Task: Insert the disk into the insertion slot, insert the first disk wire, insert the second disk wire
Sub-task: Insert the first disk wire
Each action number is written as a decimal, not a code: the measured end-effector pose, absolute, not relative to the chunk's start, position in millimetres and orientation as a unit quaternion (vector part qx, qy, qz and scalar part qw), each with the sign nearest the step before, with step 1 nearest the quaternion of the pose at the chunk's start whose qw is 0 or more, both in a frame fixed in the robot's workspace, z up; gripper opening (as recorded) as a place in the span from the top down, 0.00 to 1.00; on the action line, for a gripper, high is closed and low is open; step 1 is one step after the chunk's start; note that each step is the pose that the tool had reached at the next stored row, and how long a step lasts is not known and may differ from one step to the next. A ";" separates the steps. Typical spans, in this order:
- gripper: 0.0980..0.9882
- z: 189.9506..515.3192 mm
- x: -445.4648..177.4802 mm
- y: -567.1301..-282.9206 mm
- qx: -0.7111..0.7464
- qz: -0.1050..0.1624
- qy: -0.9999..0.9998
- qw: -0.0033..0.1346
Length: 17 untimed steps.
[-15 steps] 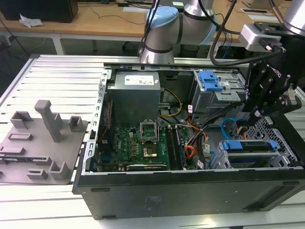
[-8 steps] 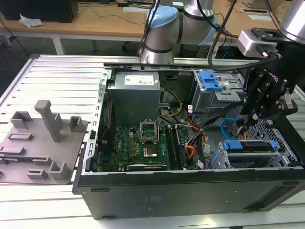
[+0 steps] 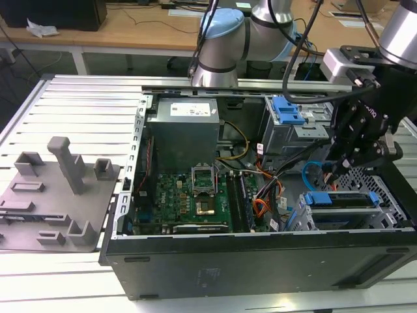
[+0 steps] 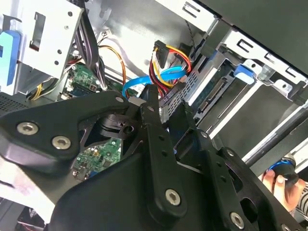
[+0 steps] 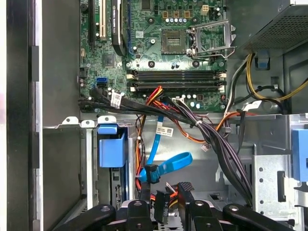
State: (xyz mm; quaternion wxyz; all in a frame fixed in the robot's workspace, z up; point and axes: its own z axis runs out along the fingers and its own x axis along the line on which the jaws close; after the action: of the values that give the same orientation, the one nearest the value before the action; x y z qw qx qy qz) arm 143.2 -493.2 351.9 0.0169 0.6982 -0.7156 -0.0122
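The disk [image 3: 340,199] sits in its slot [image 3: 384,177]. The gripper [image 4: 166,103] is part open, close to a dark plug [image 5: 163,204] near it. The plug should line up straight and go in gently.

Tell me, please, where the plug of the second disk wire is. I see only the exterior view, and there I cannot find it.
Observer: In the first wrist view, the second disk wire makes a loop. Its dark plug sits beside the orange and red wire bundle, close to the gripper.
Operator: Thank you. Is anybody near the machine?
Observer: Yes. In the second wrist view, a person's hand is nearby, holding something blue.
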 end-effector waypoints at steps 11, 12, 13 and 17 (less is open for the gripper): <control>0.70 354.6 153.1 -492.3 0.696 -0.009 -0.718 0.021; 0.70 354.6 153.1 -492.3 0.695 -0.009 -0.718 0.021; 0.70 354.6 153.1 -492.3 0.695 -0.009 -0.718 0.021; 0.87 354.6 153.2 -492.3 0.695 -0.009 -0.718 0.021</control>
State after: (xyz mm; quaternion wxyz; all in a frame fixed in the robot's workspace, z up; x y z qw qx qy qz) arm 153.2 -492.3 354.6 0.0209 0.6955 -0.7182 -0.0093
